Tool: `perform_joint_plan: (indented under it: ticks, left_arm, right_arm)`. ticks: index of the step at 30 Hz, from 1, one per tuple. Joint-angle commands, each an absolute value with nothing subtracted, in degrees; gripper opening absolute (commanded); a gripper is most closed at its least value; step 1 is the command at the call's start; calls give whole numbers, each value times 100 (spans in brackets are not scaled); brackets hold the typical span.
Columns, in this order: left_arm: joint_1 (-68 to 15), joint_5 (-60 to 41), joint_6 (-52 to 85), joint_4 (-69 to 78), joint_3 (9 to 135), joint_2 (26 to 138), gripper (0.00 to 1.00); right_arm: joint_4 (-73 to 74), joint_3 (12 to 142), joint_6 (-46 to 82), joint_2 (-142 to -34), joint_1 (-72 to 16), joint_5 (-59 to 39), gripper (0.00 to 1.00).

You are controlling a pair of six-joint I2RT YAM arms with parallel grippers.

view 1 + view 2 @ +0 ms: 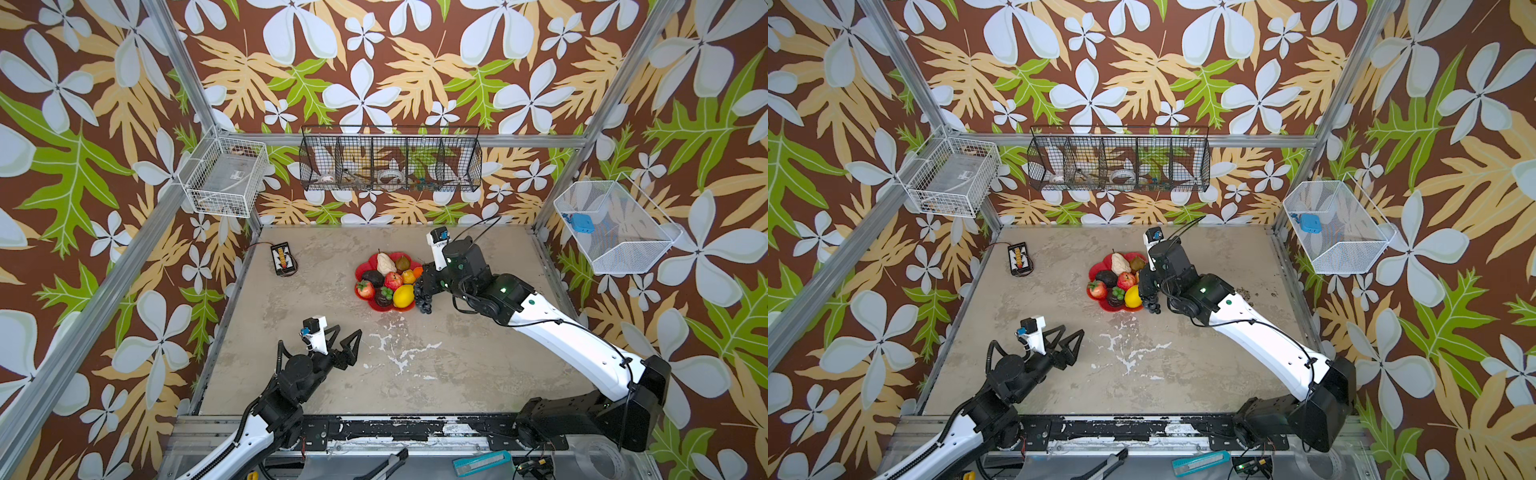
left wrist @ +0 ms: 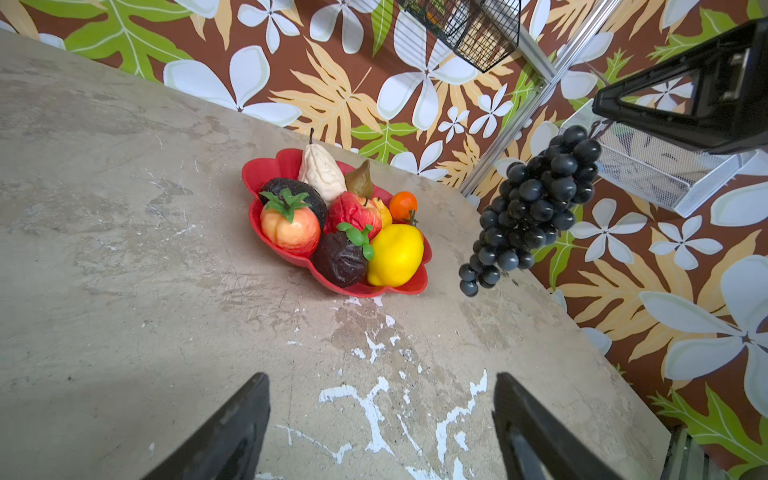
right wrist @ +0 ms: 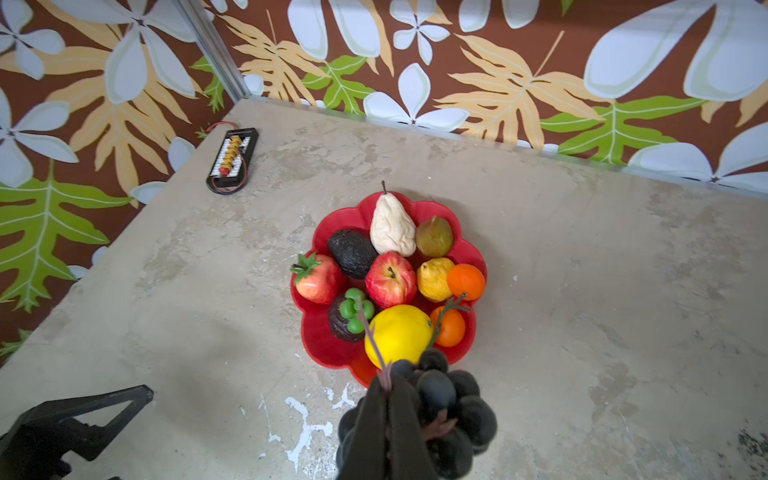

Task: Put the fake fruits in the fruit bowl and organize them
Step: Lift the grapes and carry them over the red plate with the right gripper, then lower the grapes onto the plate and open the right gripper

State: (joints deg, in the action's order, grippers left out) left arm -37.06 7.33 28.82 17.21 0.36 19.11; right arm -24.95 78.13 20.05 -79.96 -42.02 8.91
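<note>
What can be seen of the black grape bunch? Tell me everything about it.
The black grape bunch is a cluster of round, glossy, plastic-looking berries on a thin brownish stem, tapering to a few berries at the bottom. It hangs in the air from the right gripper, whose jaws are shut on the stem. It is beside the fruit bowl, near the lemon, touching neither; only the gripper touches it.

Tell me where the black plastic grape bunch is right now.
In both top views the black plastic grape bunch hangs from the right end effector, just right of the scalloped red plastic bowl, beside the yellow lemon.
</note>
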Motion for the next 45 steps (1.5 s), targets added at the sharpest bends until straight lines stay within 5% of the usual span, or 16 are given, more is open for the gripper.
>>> perform_joint_plan:
  ticks: [1,45]
  left_arm:
    - [-3709,895,2928,1541,21,1756,85]
    - [-3709,951,3006,1298,36,1450,86]
  right_arm:
    - [-2303,8113,1882,-8173,-4234,683,0]
    - [-2782,11013,1327,-11470,-4752,1502,0]
